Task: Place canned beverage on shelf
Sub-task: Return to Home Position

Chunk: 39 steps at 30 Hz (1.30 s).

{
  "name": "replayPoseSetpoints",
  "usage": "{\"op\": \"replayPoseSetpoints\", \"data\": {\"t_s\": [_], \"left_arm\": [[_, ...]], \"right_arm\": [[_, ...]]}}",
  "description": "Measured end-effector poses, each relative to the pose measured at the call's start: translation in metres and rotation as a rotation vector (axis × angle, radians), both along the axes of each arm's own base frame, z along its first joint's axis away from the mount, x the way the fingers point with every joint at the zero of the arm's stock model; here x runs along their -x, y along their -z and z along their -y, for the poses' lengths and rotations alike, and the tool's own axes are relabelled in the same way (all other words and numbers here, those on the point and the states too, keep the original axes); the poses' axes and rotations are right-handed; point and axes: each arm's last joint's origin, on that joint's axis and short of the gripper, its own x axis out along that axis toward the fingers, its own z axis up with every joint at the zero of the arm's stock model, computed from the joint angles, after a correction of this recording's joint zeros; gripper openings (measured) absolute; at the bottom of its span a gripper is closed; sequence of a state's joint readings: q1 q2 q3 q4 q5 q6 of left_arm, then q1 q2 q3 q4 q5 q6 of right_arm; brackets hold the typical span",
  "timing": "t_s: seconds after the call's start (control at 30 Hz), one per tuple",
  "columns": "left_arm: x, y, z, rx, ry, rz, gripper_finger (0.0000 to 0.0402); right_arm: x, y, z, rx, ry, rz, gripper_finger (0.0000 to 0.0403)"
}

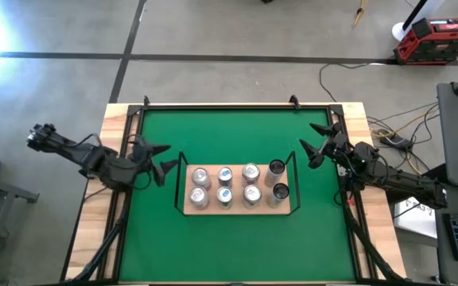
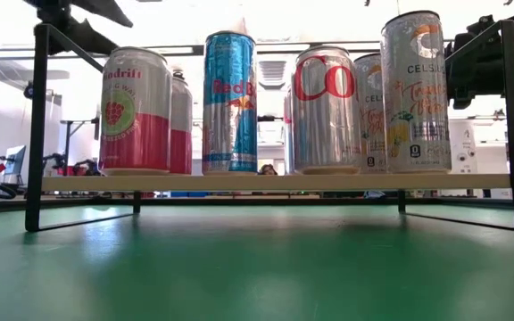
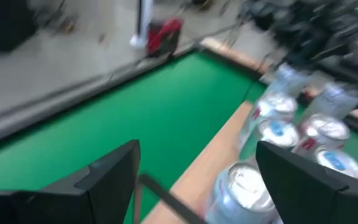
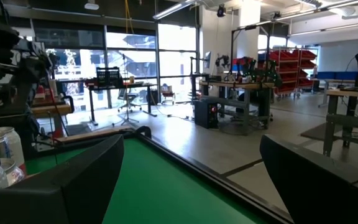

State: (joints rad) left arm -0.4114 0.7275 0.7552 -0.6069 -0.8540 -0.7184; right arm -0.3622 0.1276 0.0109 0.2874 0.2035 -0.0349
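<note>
In the high view, the shelf (image 1: 238, 210) sat at the centre of the green worktop (image 1: 213, 127), a little below mid-frame. It carried eight cans (image 1: 225, 196) in two rows of four. Only their tops showed there: six silver on the left and two dark on the right.

The left gripper (image 1: 165, 156) hung just off the shelf's left end, its fingers spread wide with nothing between them. The right gripper (image 1: 308, 139) hung near the shelf's upper right corner, its fingers also parted and empty.

The low view showed the near row from left to right:
- a pink-and-white Spindrift can (image 2: 135, 111)
- a blue Red Bull can (image 2: 230, 102)
- a silver can (image 2: 326, 111) with red lettering, of which only "Co" could be read
- a Celsius can (image 2: 415, 94)

The far row was mostly hidden behind these, showing only as slivers in the gaps. Dark arm parts were cut off by the frame's upper left and upper right corners.

In the left wrist view, several can tops lay at the lower right of the frame beyond the open fingers. Their labels could not be made out.

In the right wrist view, several cans stood at the left edge of the frame. The rest of that view looked past the worktop's rim into a room of benches and windows.
</note>
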Motion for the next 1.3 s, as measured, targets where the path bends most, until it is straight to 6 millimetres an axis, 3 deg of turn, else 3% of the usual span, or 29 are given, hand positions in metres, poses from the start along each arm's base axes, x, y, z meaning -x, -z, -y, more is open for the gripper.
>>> {"op": "replayPoseSetpoints", "data": {"t_s": [0.3, 0.63, 0.9, 1.3], "left_arm": [[0.021, 0.038, -0.009, -0.112, 0.076, 0.229, 0.0304], [0.03, 0.079, -0.013, -0.094, 0.071, 0.308, 0.0304], [0.033, 0.09, -0.014, -0.208, 0.129, 0.343, 0.0304], [0.036, 0.109, -0.014, -0.245, 0.171, 0.346, 0.0304]], "right_arm": [[0.0, 0.0, 0.0, 0.0, 0.0, 0.0, 0.0368], [0.0, 0.0, 0.0, 0.0, 0.0, 0.0, 0.0368], [0.0, 0.0, 0.0, 0.001, 0.0, 0.0, 0.0368], [0.0, 0.0, 0.0, 0.001, 0.0, -0.001, 0.0368]]}}
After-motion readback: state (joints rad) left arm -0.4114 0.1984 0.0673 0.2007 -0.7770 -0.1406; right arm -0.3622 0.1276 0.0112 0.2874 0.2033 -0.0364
